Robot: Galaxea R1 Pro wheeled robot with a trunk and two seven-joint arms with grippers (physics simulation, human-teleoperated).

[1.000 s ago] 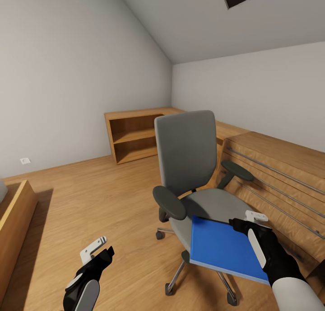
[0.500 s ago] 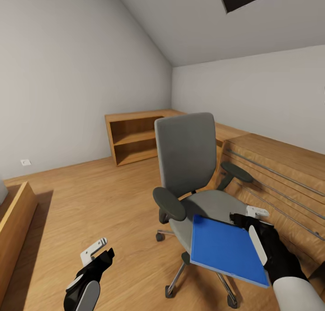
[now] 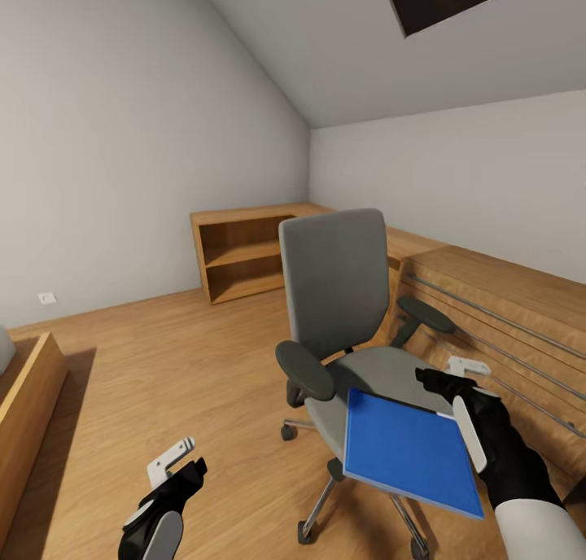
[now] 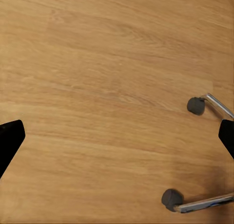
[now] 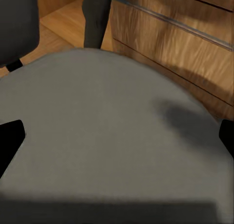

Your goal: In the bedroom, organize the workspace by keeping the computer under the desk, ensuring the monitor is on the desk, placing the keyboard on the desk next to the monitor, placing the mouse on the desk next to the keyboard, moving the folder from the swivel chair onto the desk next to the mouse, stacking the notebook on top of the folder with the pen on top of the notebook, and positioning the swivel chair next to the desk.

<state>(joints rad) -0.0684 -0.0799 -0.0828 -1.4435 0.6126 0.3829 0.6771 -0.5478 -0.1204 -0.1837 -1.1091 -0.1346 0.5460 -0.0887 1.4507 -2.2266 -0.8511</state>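
The swivel chair [image 3: 334,275], grey with black armrests, stands in the middle of the head view. The bright blue folder [image 3: 403,450] lies tilted over the front of its seat and juts past the seat's front edge. My right gripper [image 3: 435,377] hovers just above the folder's far right corner. In the right wrist view its fingertips [image 5: 9,136] stand wide apart over the bare grey seat [image 5: 112,112] with nothing between them. My left gripper [image 3: 183,458] hangs open low over the floor, left of the chair, and its wrist view takes in two chair castors [image 4: 196,105].
Low wooden shelving [image 3: 244,255] lines the far wall behind the chair. A wooden unit with metal rails [image 3: 505,308] runs along the right, close to the chair. Another wooden piece [image 3: 28,397] stands at the left. Open wood floor [image 3: 163,356] lies between them.
The head view has tilted up a little, so the whole room sits lower in the picture. My right gripper has risen slightly off the folder's corner. The folder and chair hold their places.
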